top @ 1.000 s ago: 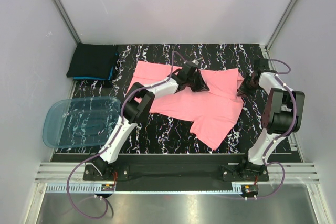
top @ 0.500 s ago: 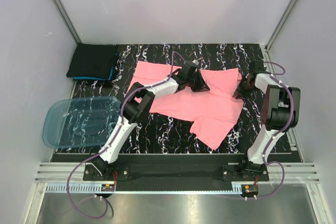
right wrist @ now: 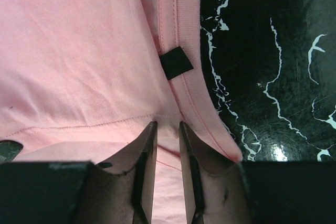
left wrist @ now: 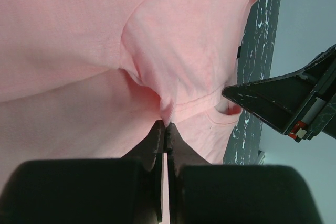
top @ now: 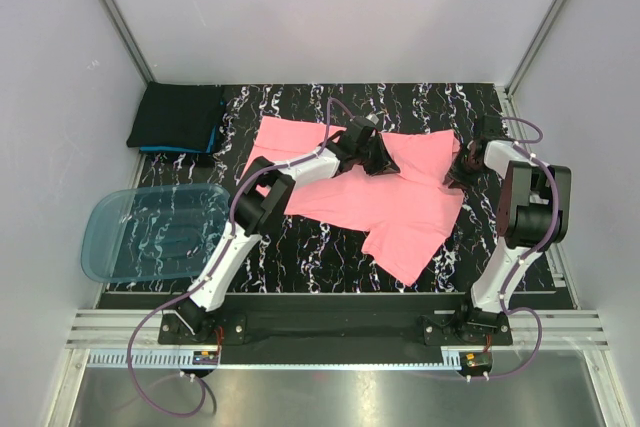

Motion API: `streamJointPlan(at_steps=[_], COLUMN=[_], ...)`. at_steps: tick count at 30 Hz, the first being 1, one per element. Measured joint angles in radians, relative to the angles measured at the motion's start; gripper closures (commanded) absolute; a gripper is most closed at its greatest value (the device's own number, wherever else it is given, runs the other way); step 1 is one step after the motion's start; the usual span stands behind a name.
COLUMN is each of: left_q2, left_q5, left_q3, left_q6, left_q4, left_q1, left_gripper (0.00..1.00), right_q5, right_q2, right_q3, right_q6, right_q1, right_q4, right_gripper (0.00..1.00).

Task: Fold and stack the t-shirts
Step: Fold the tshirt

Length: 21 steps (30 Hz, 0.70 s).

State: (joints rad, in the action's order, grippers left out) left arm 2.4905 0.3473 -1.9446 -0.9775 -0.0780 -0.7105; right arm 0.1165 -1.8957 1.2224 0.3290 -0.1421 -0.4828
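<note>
Right wrist view: the right gripper point(right wrist: 165, 129), shut a second ago, now has its jaws slightly parted over the tee's point(right wrist: 79, 51) collar point(right wrist: 181, 35), seemingly readying a grasp. The left gripper point(left wrist: 165, 125) pinches the tee mid-table. The collar is at the tee's 3 o'clock edge, and it is not yet folded.

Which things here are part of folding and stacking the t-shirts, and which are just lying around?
Part of the job:
pink t-shirt, spread out in the middle
folded black and teal t-shirts, stacked at the far left

Just lying about:
translucent blue tub, at the near left
</note>
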Motion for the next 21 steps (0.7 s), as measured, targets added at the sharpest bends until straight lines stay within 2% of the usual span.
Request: streamJointPlan(at_steps=[5, 7, 9, 11, 21], left_q2=[0.0, 0.0, 0.0, 0.0, 0.0], left_q5=[0.001, 0.001, 0.0, 0.0, 0.0], left_q3=[0.0, 0.0, 0.0, 0.0, 0.0], left_q6=[-0.003, -0.004, -0.006, -0.008, -0.015], left_q4=[0.0, 0.0, 0.0, 0.0, 0.0], left_q1=[0.0, 0.0, 0.0, 0.0, 0.0], left_gripper=[1.0, 1.0, 1.0, 1.0, 1.0], right_q5=[-0.004, -0.005, -0.01, -0.013, -0.038], right_q2=[0.0, 0.0, 0.001, 0.004, 0.006], right_q3=[0.0, 0.001, 0.002, 0.002, 0.002], right_q6=[-0.003, -0.004, -0.005, -0.009, -0.034], right_q1=[0.0, 0.0, 0.0, 0.0, 0.003], right_q4=[-0.003, -0.009, -0.012, -0.013, -0.025], right_gripper=[0.8, 0.78, 0.71, 0.68, 0.71])
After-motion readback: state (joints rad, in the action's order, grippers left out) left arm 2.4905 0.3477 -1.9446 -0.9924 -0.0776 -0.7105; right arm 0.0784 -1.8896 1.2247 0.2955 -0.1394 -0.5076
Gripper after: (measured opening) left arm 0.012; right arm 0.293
